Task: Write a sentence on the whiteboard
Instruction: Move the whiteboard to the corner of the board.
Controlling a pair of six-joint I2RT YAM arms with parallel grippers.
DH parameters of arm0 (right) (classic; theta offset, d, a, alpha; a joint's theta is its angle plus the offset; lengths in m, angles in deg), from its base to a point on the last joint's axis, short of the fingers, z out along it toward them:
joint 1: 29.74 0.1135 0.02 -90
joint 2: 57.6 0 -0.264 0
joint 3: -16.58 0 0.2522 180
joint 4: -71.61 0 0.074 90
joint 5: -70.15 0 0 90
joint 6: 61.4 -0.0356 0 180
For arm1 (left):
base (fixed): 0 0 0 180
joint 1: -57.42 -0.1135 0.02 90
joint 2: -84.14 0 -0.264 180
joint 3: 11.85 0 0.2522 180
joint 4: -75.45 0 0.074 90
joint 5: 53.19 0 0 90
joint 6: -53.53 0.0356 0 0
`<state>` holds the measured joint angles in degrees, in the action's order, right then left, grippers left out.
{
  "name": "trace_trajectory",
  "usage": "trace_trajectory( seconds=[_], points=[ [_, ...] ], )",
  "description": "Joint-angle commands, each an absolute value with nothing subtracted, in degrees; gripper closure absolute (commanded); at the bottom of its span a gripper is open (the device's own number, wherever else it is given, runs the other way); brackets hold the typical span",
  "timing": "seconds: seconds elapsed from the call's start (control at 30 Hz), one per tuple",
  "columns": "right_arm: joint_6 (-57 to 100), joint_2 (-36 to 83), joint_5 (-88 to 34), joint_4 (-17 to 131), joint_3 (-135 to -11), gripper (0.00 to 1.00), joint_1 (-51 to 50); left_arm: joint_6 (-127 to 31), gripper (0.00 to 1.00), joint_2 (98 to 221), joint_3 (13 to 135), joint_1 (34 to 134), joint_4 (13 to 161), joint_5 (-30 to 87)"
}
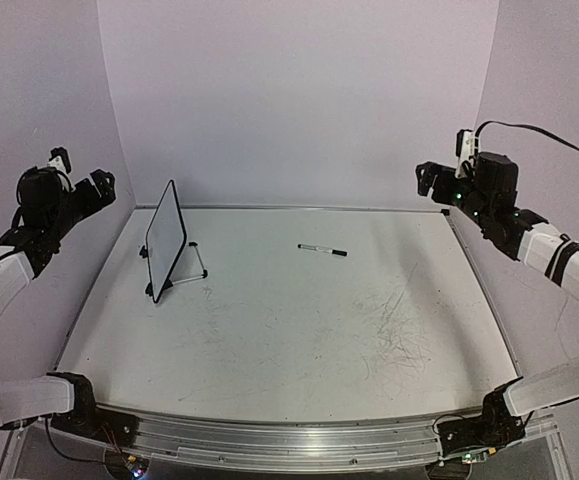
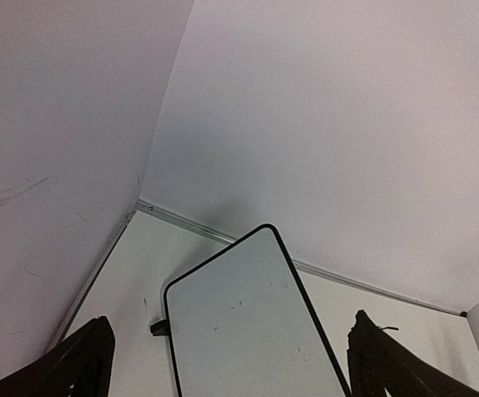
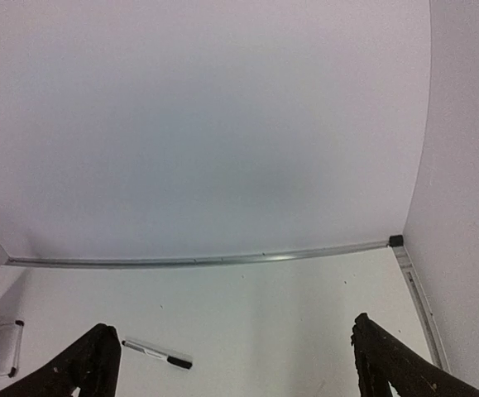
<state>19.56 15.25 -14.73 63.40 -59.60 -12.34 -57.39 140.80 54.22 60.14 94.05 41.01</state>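
Plenty of old scribble marks (image 1: 394,330) on the near-right of the table (image 1: 269,380). Ignore them, that's not the writing surface.

Farther back, right of centre, the marker (image 1: 323,250) lies flat, barrel running left-right, dark end to the right. Can't tell from here whether that end is a cap or the bare tip.

Far left: whiteboard (image 1: 166,238), propped steep on its wire stand (image 1: 194,272), face turned left away from the table's middle, well apart from the marker. Left wrist view shows only a few specks on the face and no sentence, so I'd say we're at step zero: get the marker.

Left claw (image 1: 97,188) hangs high just left of the board, right claw (image 1: 431,180) high over the far-right corner. Both have jaws spread wide, nothing in either.

How I'd run it:
- Right claw takes the marker, since it's on that side.
- Drop straight down with jaws across the barrel. Grip behind the middle so the writing end sticks out clear.
- If it's capped, left claw pulls the cap.
- Left claw then pins the board's frame or a stand foot before any stroke. That stand looks light and will likely skid or fold back under pressure.
- Keep the tip square to the face, with a light touch and small letters.
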Motion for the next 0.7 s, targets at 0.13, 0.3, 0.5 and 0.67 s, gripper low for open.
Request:
trace_trajectory(
  seconds=[0.13,0.3,0.5,0.67],
  points=[
    [18.41,15.11,-16.34,65.26,-62.67,0.02,-11.74,-59.9,0.01,139.4,54.32,60.24,103.98,41.02],
    [18.32,15.44,-19.43,65.72,-62.18,0.02,-11.77,-64.16,0.01,139.91,51.12,60.2,107.99,44.14],
    [18.42,15.76,-22.84,66.09,-62.05,0.02,-11.77,-68.45,0.01,144.13,48.85,60.24,110.16,43.57],
    [18.8,16.63,-27.55,66.11,-62.74,0.02,-11.74,-69.9,0.14,152.46,48.88,60.22,110.8,39.41]
  ],
)
